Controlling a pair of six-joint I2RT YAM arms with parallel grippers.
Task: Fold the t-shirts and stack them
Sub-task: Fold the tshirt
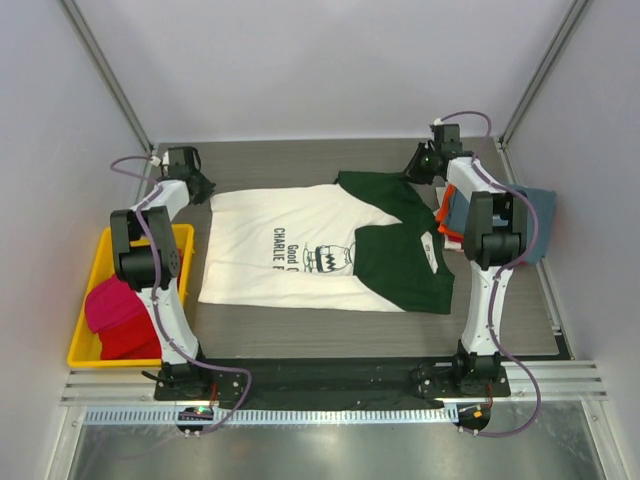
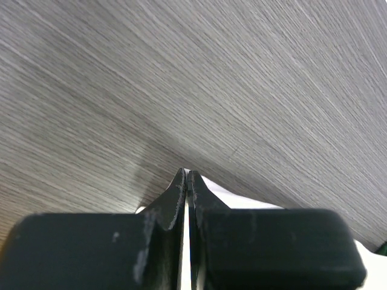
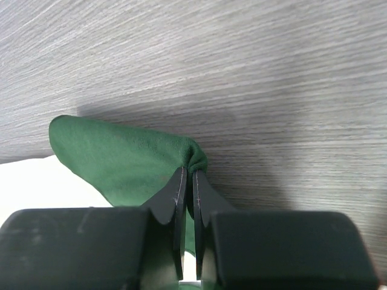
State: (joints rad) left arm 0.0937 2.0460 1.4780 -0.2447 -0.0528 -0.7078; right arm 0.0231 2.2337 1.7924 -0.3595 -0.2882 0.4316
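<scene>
A cream-white t-shirt (image 1: 262,262) with dark green sleeves lies flat across the middle of the table, and its near sleeve (image 1: 395,268) is folded over the chest. My left gripper (image 1: 207,192) is shut on the shirt's far left hem corner. In the left wrist view the white cloth (image 2: 239,198) shows pinched between the closed fingertips of the left gripper (image 2: 186,175). My right gripper (image 1: 416,170) is shut on the far green sleeve (image 3: 121,151). In the right wrist view that cloth bunches at the tips of the right gripper (image 3: 188,172).
A yellow bin (image 1: 93,262) at the left edge holds a red t-shirt (image 1: 115,318). Slate-blue (image 1: 535,215) and orange (image 1: 443,215) shirts lie stacked at the right, partly hidden behind the right arm. Walls close in the table's back and sides.
</scene>
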